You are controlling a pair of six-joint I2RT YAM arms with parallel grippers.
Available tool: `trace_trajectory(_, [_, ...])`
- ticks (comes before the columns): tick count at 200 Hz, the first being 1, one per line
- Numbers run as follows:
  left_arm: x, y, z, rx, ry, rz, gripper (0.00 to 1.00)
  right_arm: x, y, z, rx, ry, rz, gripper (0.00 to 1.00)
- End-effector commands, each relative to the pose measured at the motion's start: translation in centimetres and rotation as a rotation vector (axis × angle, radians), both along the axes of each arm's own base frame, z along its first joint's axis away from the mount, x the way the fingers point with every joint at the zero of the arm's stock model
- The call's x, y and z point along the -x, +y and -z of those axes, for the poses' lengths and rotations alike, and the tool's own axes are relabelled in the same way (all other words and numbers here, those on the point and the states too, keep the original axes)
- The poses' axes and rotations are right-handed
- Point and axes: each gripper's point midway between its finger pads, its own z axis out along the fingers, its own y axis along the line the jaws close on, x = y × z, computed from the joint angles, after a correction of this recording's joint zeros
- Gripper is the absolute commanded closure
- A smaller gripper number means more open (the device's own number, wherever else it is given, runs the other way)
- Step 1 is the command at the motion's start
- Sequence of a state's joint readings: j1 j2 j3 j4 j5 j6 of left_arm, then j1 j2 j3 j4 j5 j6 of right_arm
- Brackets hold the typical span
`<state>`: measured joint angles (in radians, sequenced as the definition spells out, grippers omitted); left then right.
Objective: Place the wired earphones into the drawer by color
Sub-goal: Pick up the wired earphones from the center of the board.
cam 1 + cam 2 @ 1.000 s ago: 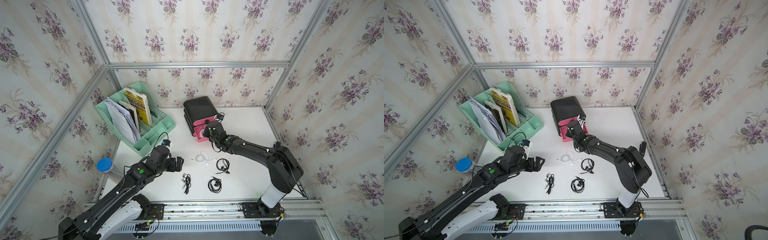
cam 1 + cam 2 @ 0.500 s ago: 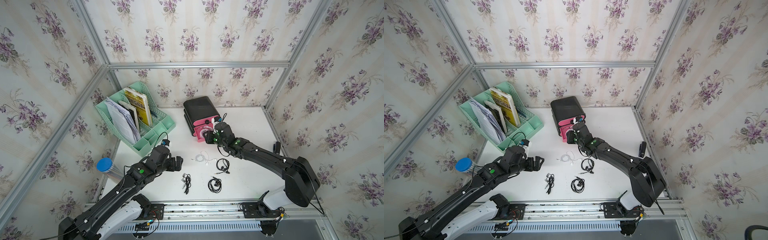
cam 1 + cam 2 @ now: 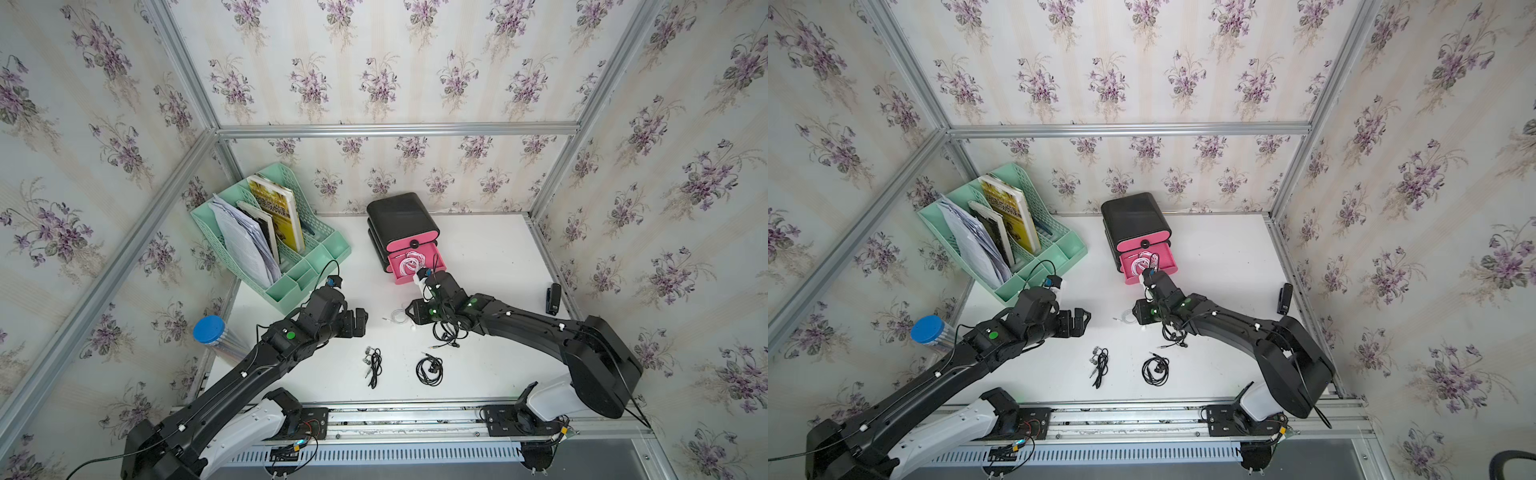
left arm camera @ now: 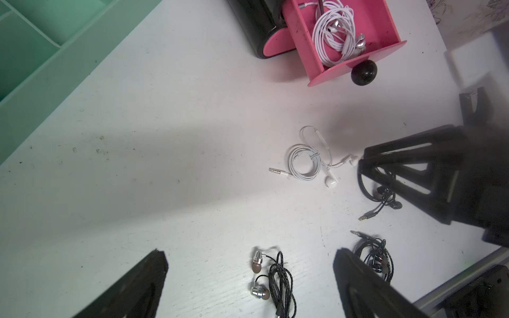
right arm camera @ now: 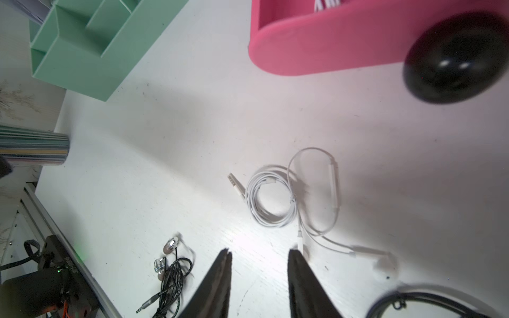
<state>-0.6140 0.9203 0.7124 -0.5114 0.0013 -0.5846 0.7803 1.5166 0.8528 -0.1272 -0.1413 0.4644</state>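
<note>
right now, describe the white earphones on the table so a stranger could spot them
Find the open pink drawer at the back of the table. Just in front of it lies a coil of cable with earbuds. It is the only white one on the table; the three bundles nearby are black.

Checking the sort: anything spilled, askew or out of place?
Nothing damaged or spilled. One white earphone set lies on the table, earbuds trailing from its coil, while a second white set sits in the open pink drawer.
</note>
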Motion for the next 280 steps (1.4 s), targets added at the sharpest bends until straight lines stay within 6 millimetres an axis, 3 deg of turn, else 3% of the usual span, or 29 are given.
trace_trajectory(1, [-0.3, 0.0, -0.6, 0.014, -0.019, -0.015, 0.01, -0.9, 0.2, 0.6, 0.034, -0.042, 0.013, 0.62])
trace_trajectory(92, [-0.1, 0.4, -0.3, 0.004, -0.013, -0.023, 0.01, -2.0, 0.5, 4.0, 0.102, -0.085, 0.061, 0.68])
trace_trajectory(280, [0.3, 1.0, -0.2, -0.001, -0.017, -0.037, 0.01, -3.4, 1.2, 6.2, 0.148, -0.100, 0.077, 0.75])
